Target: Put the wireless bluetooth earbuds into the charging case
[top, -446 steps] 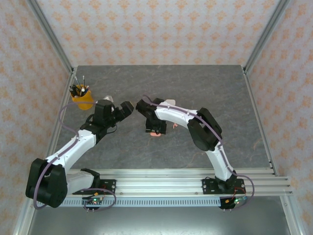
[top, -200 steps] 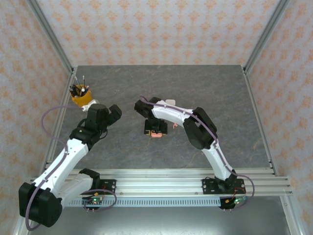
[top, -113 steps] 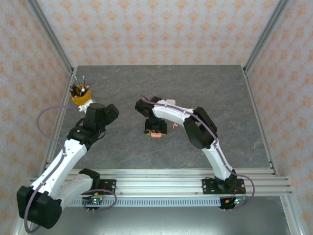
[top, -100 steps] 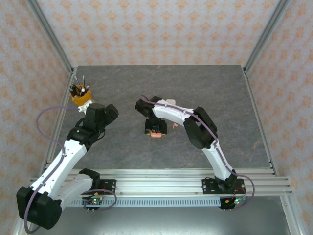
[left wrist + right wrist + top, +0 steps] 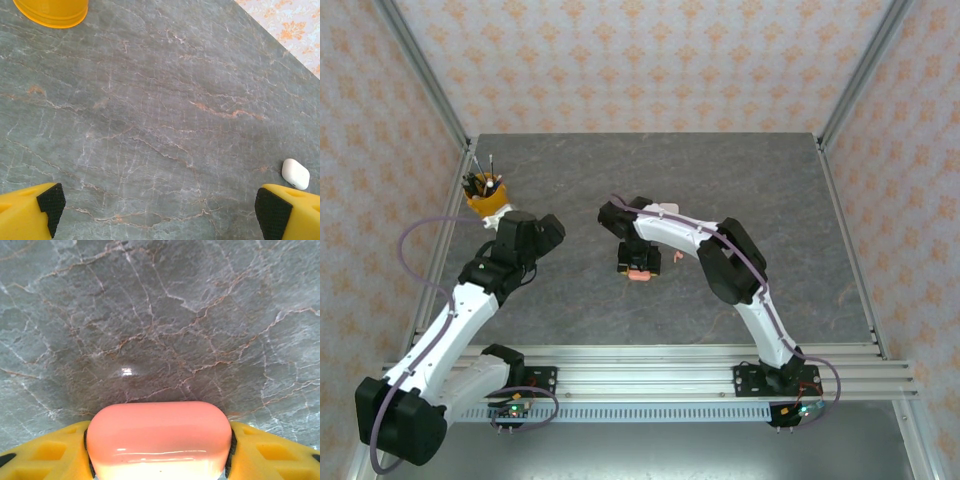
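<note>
A coral-pink charging case (image 5: 157,435), smooth and closed, sits between the yellow fingers of my right gripper (image 5: 157,442); both pads press its ends. From above, the case (image 5: 640,273) is low over the middle of the table under that gripper (image 5: 639,266). A tiny coral-pink earbud (image 5: 678,256) lies just right of it. My left gripper (image 5: 160,212) hangs open over bare table, nothing between its fingers. A white case (image 5: 295,173) lies by its right finger. In the top view the left gripper (image 5: 552,229) is left of centre.
An orange cup (image 5: 487,200) holding pens stands at the table's left edge, close behind the left gripper; its base (image 5: 52,12) shows in the left wrist view. Grey marble table (image 5: 770,190) spreads to the right and back. Patterned walls enclose three sides.
The left gripper has drawn back from the centre toward the cup and stayed open. The right gripper's fingers are closed on the pink case, with little motion.
</note>
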Robot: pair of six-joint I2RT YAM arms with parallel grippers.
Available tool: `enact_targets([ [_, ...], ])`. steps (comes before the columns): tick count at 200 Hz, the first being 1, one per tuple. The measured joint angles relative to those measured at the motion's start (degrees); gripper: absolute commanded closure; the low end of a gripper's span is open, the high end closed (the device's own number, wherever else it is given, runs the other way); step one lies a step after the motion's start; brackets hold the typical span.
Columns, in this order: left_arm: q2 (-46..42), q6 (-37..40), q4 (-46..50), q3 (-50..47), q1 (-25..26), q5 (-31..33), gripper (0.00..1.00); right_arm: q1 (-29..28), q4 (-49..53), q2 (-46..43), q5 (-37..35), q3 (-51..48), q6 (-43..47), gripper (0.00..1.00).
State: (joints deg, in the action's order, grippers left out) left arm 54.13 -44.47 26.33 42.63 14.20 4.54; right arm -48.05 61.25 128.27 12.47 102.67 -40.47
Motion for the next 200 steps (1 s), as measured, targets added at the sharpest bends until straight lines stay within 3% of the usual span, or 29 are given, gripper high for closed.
enact_targets([
  [70, 1.0, -0.1, -0.9, -1.1, 0.0, -1.7, 0.0, 0.3, -2.3, -0.5, 1.0, -1.7, -3.0, 0.31],
  [200, 3.0, 0.0, -2.5, -1.6, 0.0, -4.3, 0.0, 0.4, -3.0, -0.9, 1.3, -2.4, -5.3, 0.27],
])
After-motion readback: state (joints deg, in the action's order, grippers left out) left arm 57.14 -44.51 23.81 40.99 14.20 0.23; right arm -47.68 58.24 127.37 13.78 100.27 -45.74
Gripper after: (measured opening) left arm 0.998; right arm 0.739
